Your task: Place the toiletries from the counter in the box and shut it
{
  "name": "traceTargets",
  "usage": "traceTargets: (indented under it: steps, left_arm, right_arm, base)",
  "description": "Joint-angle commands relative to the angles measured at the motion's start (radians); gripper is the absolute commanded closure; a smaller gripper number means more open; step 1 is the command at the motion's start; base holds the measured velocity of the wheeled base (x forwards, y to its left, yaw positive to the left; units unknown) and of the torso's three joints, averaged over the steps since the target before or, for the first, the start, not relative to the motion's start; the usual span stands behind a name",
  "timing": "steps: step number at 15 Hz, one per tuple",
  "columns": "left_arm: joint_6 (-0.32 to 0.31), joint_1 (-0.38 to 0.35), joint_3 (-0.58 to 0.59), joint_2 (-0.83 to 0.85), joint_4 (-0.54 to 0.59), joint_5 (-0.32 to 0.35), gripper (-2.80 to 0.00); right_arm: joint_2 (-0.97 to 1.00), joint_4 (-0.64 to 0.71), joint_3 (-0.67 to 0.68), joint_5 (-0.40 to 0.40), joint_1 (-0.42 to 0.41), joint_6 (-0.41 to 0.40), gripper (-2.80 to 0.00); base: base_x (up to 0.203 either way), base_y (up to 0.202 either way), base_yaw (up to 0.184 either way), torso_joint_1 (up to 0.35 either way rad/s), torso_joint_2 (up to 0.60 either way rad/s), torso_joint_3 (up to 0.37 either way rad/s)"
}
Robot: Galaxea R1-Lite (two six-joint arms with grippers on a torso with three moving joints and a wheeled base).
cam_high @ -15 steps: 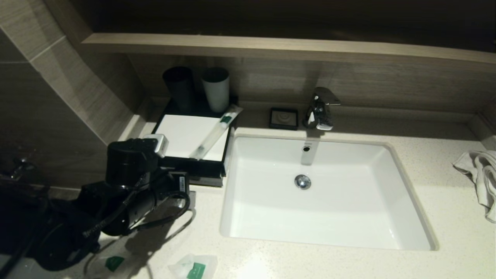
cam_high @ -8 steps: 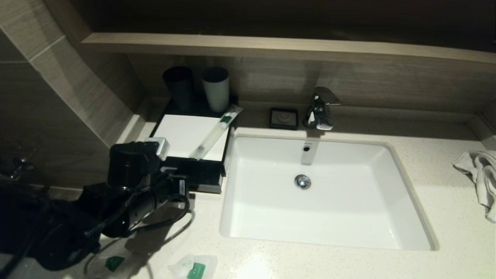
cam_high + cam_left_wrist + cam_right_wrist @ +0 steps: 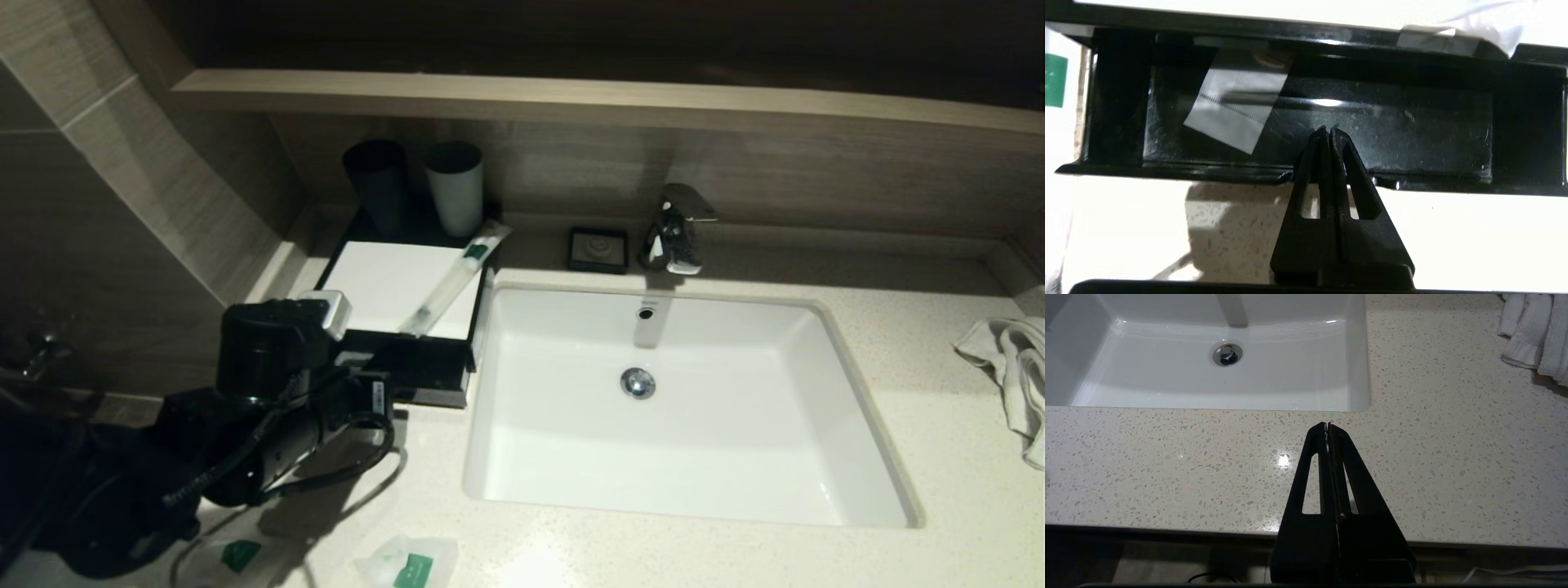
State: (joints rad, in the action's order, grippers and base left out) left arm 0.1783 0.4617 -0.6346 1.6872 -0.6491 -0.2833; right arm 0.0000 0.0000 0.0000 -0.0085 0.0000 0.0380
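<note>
Head view: the left claw [image 3: 371, 384] sits at the box [image 3: 400, 286] in the frame's left, 1 packet [image 3: 451, 278] on its white top, 2 pouches [image 3: 408, 563] on the worktop [image 3: 939, 457] at bottom left.

Left wrist view: fingers pressed together, empty, at the open drawer [image 3: 1314, 118]; perhaps a packet inside.

Right wrist view: right claw [image 3: 1327, 425] closed, empty, over the worktop.

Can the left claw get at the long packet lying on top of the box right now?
Probably yes: the left claw, shut, sits at the box front, and the long packet lies uncovered just above.
</note>
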Motion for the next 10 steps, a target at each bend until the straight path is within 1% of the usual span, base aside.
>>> traceTargets:
  steps: [1, 6, 10]
  left_arm:
    - [0.001, 0.000, 0.007, -0.037, 0.015, -0.001, 0.00]
    - [0.001, 0.000, 0.012, -0.056, 0.068, -0.001, 0.00]
    - [0.000, 0.003, 0.010, -0.090, 0.135, 0.000, 0.00]
  right_arm:
    - [0.000, 0.000, 0.001, 0.001, 0.000, 0.000, 0.00]
    - [0.000, 0.000, 0.002, -0.001, 0.000, 0.000, 0.00]
    - [0.000, 0.000, 0.001, 0.001, 0.000, 0.000, 0.00]
  base:
    - [0.000, 0.000, 0.000, 0.000, 0.00, 0.000]
    - [0.000, 0.000, 0.000, 0.000, 0.00, 0.000]
    - [0.000, 0.000, 0.000, 0.000, 0.00, 0.000]
